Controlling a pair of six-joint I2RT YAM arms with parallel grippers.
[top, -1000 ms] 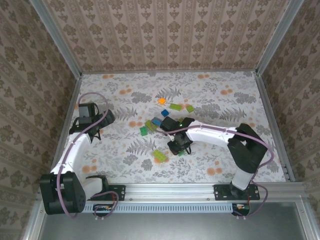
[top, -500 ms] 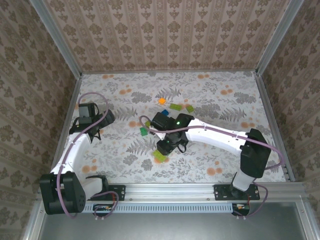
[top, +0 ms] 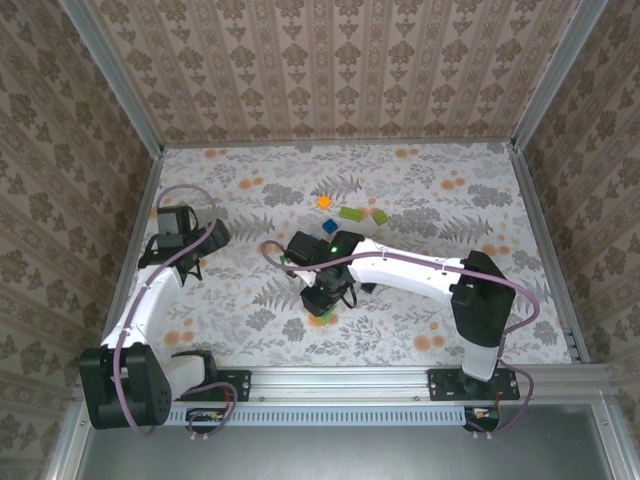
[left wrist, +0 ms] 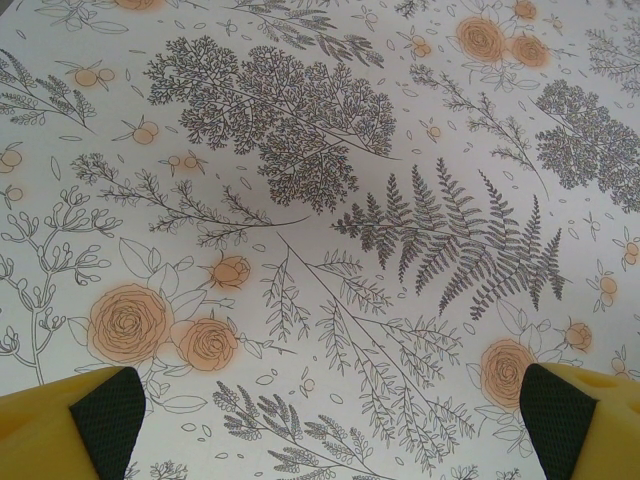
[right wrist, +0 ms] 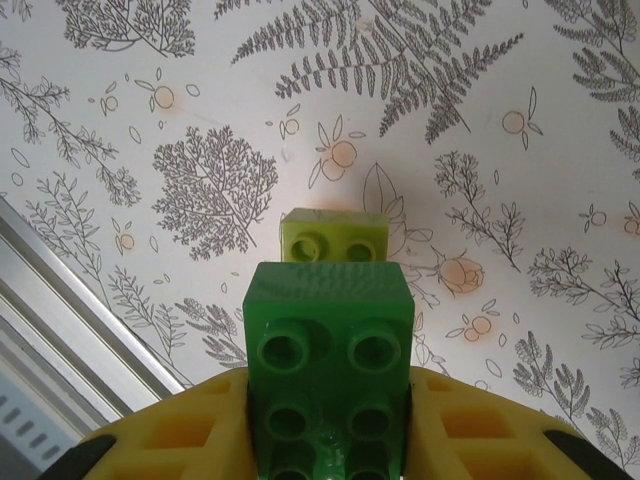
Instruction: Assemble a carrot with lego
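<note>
As we catalogue it now, right gripper (top: 322, 298): lower centre of the top view, just left of the middle. In the wrist frame its yellow fingers (right wrist: 200, 425) pinch a dark green brick from both sides.
Dark green brick (right wrist: 330, 370): lower centre of the right wrist frame, studs toward the camera, clamped between the two fingers.
Lime brick (right wrist: 333, 238): on the table (top: 450, 190), directly above the dark green one in the wrist frame. In the top view it peeks out at the gripper's lower edge. We cannot tell whether the two bricks touch.
Change, right arm (top: 410, 268): a second ago we logged the gripper to the right of the lime brick, with a gap between them. It has since swung left across the frame and now stands over that brick.
Left gripper (left wrist: 320, 440): jaws spread wide, nothing between them, above bare printed tabletop. In the top view it sits at the left side.
Change, left arm: none that we can find.
Orange brick (top: 324, 201): upper centre of the top view, unmoved.
Blue brick (top: 329, 227): just below the orange one, beside the right arm's wrist.
Flat lime piece (top: 351, 213): right of the orange brick, unmoved.
Small lime piece (top: 380, 216): further right again, unmoved.
</note>
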